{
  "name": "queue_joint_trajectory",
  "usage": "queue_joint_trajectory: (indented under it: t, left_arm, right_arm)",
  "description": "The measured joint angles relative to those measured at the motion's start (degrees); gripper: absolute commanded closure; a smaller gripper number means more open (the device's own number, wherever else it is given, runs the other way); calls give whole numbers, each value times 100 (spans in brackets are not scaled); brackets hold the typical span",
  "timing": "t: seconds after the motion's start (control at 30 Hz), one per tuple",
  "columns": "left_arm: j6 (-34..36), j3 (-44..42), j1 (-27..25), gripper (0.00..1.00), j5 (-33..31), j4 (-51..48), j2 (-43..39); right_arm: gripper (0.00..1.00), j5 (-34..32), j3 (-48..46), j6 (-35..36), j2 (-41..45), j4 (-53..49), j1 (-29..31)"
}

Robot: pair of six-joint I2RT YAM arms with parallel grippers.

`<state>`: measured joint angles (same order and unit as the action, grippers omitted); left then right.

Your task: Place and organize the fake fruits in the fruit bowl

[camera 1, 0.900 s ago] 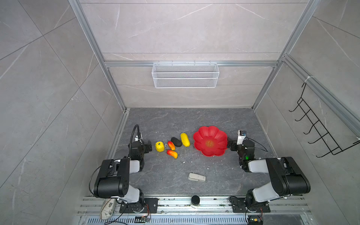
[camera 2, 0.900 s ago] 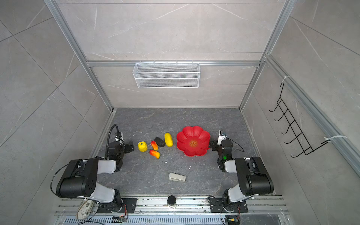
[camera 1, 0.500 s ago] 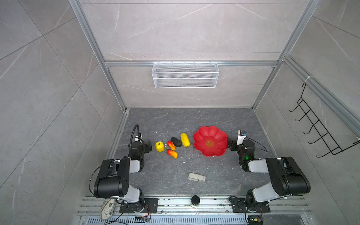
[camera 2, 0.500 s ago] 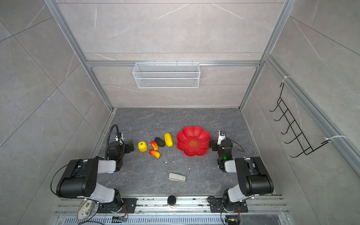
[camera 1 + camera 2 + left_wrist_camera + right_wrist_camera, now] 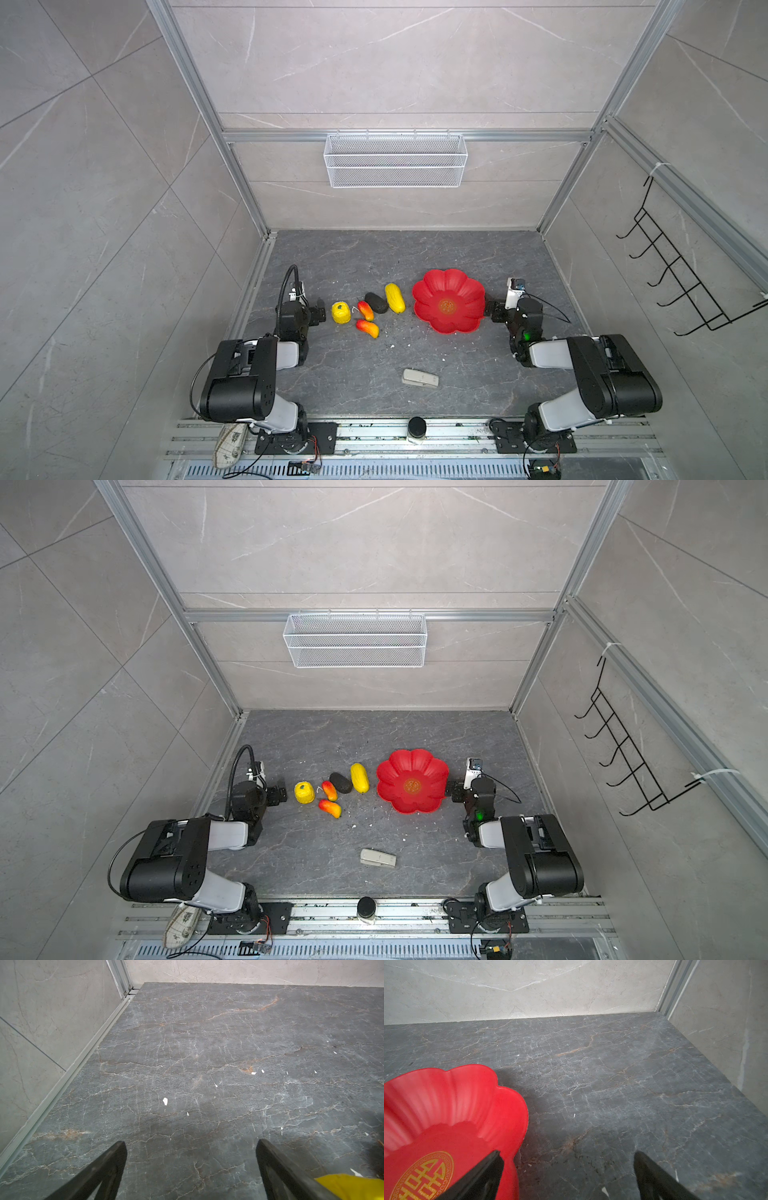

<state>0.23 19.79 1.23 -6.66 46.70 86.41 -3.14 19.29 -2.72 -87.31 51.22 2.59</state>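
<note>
Bright, even overhead light — shadows soft and faint. Both top views bow at the edges. Close to the right wrist camera the bowl (image 5: pixel 452 1101) blurs slightly, shading the worktop (image 5: pixel 591 1095) beside it.

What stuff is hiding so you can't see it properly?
Round yellow fruit, left wrist view: just a corner shows; the picture edge and the left pincer cut off the rest.
Fruit bowl, right wrist view: cut by the edge, partly behind the right pincer.
White flecks on the table: too small to identify.
Patterned thing, in both top views: tucked under the left arm's base.
</note>
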Motion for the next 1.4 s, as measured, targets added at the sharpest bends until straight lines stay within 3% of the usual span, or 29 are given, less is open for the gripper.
queue_joint_trajectory:
  t: [0.27,0.37,0.5,0.63,0.8,1.0,1.2,1.4]
  left_arm:
    - [13,22,-22,0,-50,-289,-157]
    - [-9,350,-358,0,-315,-1598,-1064]
    - [-367,1248,-654,0,-417,-3136,-2538]
    - [-844,1996,-695,0,-310,-4671,-3871]
    - [-1054,3134,-715,0,50,-6990,-4544]
    - [-868,3943,-726,0,376,-8854,-4406]
    - [-577,3919,-726,0,640,-9490,-4151]
    - [-393,3674,-726,0,896,-9490,-3768]
  right_arm:
    - [0,-120,98,-11,140,-343,2]
    - [0,-463,511,-70,1032,-1714,59]
    - [0,-627,2017,-310,2503,-3827,249]
    - [0,-372,3716,-407,2756,-5348,730]
    - [0,-328,5313,-540,1902,-7158,2094]
    - [0,-525,5871,-828,579,-8290,3563]
    - [0,-763,7322,-846,-1185,-8703,4251]
    - [2,-828,8284,-839,-2516,-8835,4352]
